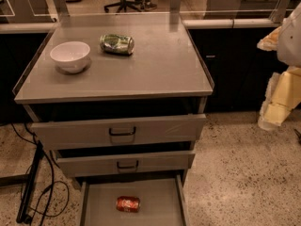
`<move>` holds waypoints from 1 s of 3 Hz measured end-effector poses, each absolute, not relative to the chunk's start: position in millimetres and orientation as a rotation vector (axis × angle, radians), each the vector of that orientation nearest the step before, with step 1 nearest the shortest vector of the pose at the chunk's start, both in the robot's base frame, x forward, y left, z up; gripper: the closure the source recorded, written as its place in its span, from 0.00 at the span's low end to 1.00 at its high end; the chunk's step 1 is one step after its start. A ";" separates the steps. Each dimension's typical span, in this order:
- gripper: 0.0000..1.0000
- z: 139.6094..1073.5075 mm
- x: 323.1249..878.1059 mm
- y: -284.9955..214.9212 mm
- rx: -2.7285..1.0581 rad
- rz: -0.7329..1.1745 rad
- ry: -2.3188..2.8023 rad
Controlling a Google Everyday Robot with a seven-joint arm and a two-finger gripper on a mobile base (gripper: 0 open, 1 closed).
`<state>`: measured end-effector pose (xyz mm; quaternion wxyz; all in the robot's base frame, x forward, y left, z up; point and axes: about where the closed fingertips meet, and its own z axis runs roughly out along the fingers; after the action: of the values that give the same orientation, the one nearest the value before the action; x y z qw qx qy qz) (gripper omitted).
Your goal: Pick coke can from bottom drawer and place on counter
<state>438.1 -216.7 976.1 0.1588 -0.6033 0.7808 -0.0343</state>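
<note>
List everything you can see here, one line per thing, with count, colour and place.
counter: one, grey, the broad top surface at centre.
bowl: one, white, on the counter's left side.
green can: one, green, lying on its side on the counter, right of the bowl.
upper drawers: two, grey with black handles, below the counter.
bottom drawer: one, grey, pulled open.
coke can: one, red, lying in the bottom drawer.
cables: several, black, lower left.
office chair: one, black, in the background at top.
gripper: one, pale, at the right edge, right of the counter, far from both cans.
</note>
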 end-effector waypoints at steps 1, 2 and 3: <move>0.00 976.0 438.1 -216.6 -1.725 -0.098 2.232; 0.00 964.3 435.1 -211.6 -1.726 -0.073 2.207; 0.00 937.0 425.3 -197.3 -1.698 0.027 2.179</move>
<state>425.3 -197.3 937.0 0.1883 -0.6037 0.7746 0.0097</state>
